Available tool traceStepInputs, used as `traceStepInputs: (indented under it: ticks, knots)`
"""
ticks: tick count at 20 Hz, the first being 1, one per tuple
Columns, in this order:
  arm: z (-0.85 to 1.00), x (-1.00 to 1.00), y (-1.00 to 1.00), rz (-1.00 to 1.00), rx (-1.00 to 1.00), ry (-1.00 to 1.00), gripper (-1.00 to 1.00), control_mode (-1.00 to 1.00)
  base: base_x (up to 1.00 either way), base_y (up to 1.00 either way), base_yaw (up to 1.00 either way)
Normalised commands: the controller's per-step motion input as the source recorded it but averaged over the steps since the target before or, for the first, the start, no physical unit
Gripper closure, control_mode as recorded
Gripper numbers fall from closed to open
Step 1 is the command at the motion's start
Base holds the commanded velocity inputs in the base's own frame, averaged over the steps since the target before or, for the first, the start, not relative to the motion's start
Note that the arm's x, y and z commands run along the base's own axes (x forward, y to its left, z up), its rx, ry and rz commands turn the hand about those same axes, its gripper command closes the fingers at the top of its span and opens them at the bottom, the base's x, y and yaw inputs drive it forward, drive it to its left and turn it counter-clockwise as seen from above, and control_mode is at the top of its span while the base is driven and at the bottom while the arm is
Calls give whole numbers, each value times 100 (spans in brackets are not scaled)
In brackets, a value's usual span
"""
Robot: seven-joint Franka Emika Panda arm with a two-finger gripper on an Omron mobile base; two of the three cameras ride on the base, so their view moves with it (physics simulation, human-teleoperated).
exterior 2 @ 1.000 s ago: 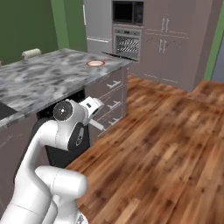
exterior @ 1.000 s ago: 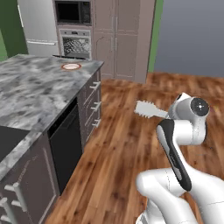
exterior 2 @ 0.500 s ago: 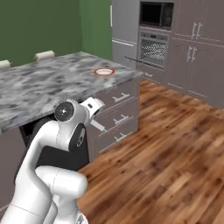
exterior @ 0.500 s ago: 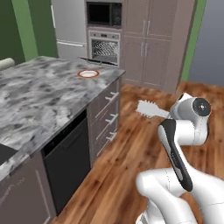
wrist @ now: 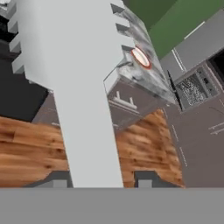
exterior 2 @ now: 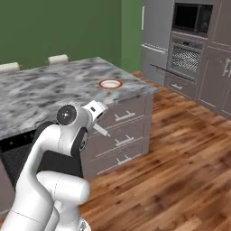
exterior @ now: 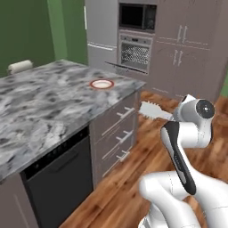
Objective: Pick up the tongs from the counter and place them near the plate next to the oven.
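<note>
My gripper (wrist: 101, 179) is shut on the tongs (wrist: 70, 65), a pale grey-white utensil whose ridged end points away from the hand. In the left base view the tongs (exterior: 153, 111) stick out to the left of the hand, over the wood floor and clear of the counter (exterior: 44, 107). In the right base view a thin piece of the tongs (exterior 2: 101, 131) shows below the hand. The plate (exterior: 102, 83), white with a red-orange rim, lies near the counter's far corner. Beyond it stands the oven (exterior: 136, 53) with its door partly open. The plate (exterior 2: 110, 84) and the oven (exterior 2: 186, 56) appear from the other side too.
A grey fridge (exterior: 101, 35) stands left of the oven, with a microwave (exterior: 137, 16) above the oven. Drawers (exterior: 118, 129) and a black dishwasher (exterior: 58, 178) face the wood floor (exterior 2: 180, 149) below the counter. The backs of seats stand behind the counter's far side.
The whole picture has shifted: the base has driven along the counter, so the plate, the counter's end and the oven look larger and nearer. The tongs stay in the gripper.
</note>
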Motion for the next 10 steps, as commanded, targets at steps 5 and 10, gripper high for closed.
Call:
traceStepInputs:
  ticks: [5,10]
  knots:
    - [0,0,0,0,0,0,100,100,100,-56,38]
    - [0,0,0,0,0,0,100,100,100,-63,38]
